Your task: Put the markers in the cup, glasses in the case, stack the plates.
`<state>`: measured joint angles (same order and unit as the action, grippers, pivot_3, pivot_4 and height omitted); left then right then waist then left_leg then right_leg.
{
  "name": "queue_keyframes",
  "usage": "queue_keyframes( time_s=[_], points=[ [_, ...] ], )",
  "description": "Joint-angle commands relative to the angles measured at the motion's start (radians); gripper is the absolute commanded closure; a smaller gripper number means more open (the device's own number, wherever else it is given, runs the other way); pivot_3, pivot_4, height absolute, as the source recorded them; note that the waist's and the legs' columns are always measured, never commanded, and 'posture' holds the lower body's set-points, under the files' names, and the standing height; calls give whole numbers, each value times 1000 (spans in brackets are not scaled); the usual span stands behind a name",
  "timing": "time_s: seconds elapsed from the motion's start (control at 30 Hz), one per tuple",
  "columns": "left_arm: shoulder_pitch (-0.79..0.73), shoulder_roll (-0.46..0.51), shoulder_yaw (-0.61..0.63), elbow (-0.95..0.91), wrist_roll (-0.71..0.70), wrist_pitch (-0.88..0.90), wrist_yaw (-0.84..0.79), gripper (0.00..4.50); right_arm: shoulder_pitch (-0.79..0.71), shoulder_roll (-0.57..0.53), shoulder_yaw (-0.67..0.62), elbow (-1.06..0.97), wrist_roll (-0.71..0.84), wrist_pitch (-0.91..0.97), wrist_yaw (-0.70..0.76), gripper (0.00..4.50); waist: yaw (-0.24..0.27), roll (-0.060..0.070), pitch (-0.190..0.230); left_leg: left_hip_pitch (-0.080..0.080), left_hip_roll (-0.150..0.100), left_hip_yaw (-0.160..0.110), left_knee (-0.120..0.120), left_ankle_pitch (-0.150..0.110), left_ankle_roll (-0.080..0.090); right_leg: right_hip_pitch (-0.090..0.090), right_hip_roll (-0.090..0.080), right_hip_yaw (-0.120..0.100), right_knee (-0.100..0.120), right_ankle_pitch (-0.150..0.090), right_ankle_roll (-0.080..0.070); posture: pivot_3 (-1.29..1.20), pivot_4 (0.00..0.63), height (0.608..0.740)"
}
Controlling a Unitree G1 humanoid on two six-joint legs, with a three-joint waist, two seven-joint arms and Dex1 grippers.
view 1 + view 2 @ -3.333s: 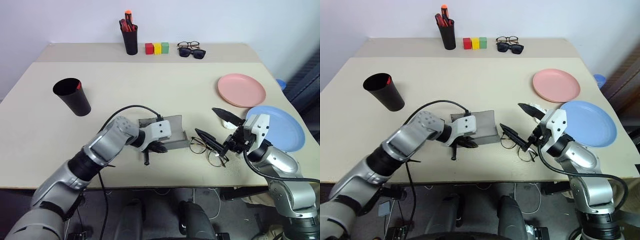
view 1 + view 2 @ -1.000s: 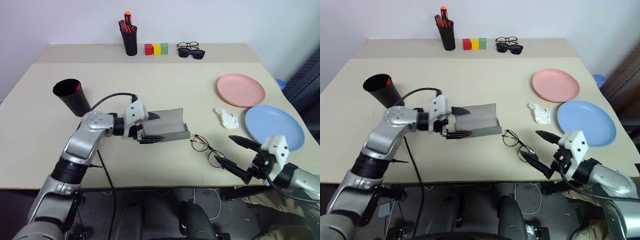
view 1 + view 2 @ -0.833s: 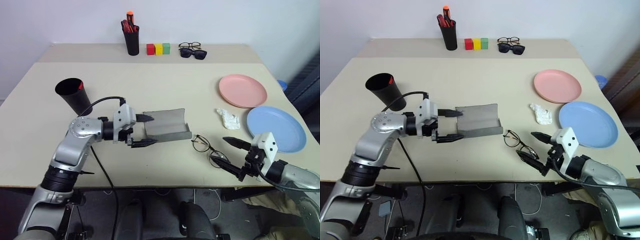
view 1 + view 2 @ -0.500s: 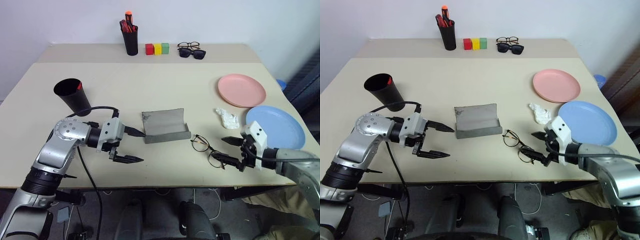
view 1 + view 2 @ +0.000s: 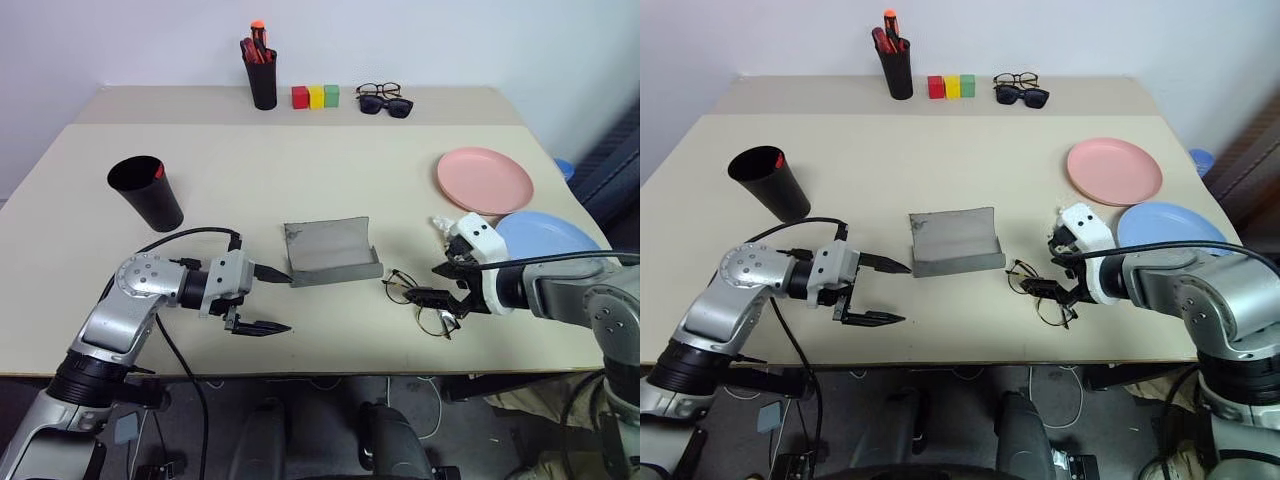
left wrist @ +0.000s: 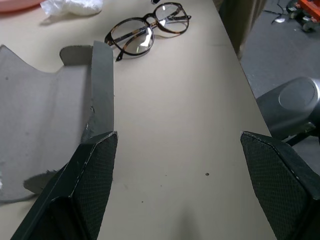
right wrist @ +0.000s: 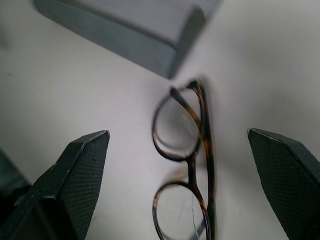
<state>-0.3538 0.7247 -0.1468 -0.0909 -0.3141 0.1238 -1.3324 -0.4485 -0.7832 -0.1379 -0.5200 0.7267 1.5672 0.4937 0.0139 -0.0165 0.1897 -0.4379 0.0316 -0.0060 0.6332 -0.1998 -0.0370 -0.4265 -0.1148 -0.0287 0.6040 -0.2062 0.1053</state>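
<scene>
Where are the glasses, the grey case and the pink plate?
glasses (image 7: 187,165), right wrist view, on the bridge between the lenses.
grey case (image 5: 328,245), left eye view, on its open inner face.
pink plate (image 5: 1114,170), right eye view, on its flat middle.

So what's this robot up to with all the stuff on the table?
It is tidying a beige table. The right gripper, open, hangs over the tortoiseshell glasses, which lie on the table beside the open grey case. The left gripper, also open, sits just left of the case, holding nothing. The salmon pink plate and light blue plate lie side by side, unstacked.
</scene>
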Motion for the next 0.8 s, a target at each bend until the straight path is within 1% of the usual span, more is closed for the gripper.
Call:
queue_keyframes(
  time_s=[0.03, 0.33, 0.77, 0.8],
  points=[
    [8, -4, 4, -32, 1, -20, 14, 506, 11, 20, -22, -44, -27, 46, -63, 0, -1, 0, 0, 0, 0, 0, 0, 0, 0, 0, 0, 0, 0, 0, 0, 0, 150, 740],
    [9, 0, 0, -38, 3, -11, 28, 506, 36, 6, -1, -20, -48, 31, -72, 0, -3, 0, 0, 0, 0, 0, 0, 0, 0, -1, 0, 0, 1, 0, 0, 0, 150, 740],
    [31, 19, 12, -102, -8, 45, 48, 506, 57, 36, 37, 12, -69, -19, -64, 0, -3, 0, 0, 0, 0, 0, 0, 0, 0, -1, 0, 0, 0, 0, 0, 0, 150, 740],
    [35, 22, 15, -108, -11, 52, 51, 459, 58, 38, 40, 16, -71, -24, -64, 255, -3, 0, 0, 0, 0, 0, 0, 0, 0, -1, 0, 0, 0, 0, 0, 0, 150, 740]
  ],
)
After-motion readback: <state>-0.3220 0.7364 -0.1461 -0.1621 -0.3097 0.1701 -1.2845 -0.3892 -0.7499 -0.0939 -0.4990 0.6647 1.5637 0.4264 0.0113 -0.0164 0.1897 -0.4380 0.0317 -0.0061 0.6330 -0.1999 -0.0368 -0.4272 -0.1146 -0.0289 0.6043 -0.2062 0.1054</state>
